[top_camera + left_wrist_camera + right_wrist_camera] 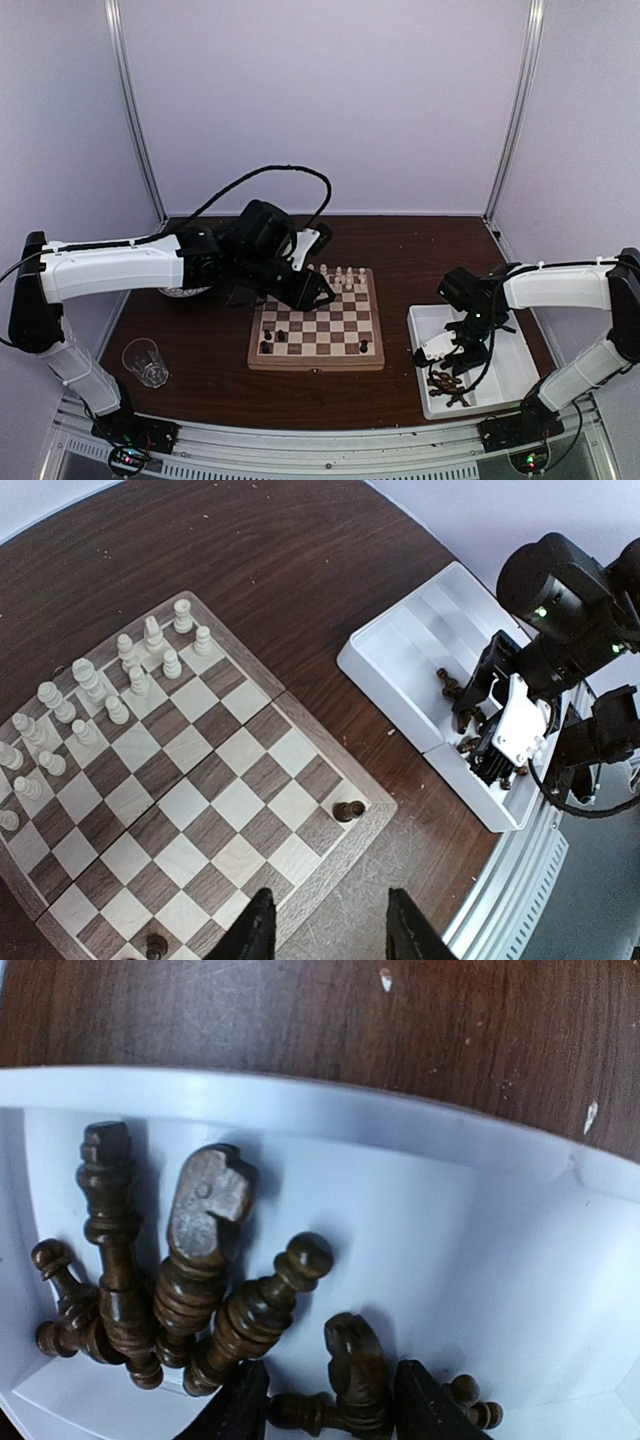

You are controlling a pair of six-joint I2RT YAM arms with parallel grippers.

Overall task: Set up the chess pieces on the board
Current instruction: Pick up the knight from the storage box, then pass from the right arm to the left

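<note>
The right hand (333,1405) stands open low in the white tray (480,1250), its fingers either side of a dark knight (355,1360) without clamping it. More dark pieces (190,1290) lie heaped beside it. The left hand (330,930) hangs open and empty over the edge of the board (240,800). The cream pieces (120,680) stand in two rows along one side, but only a few dark chessmen (349,810) are placed, so most of the dark side looks left to do.

One board (320,335), one tray (512,368), one glass (147,362), two arms (110,268) (560,287).
</note>
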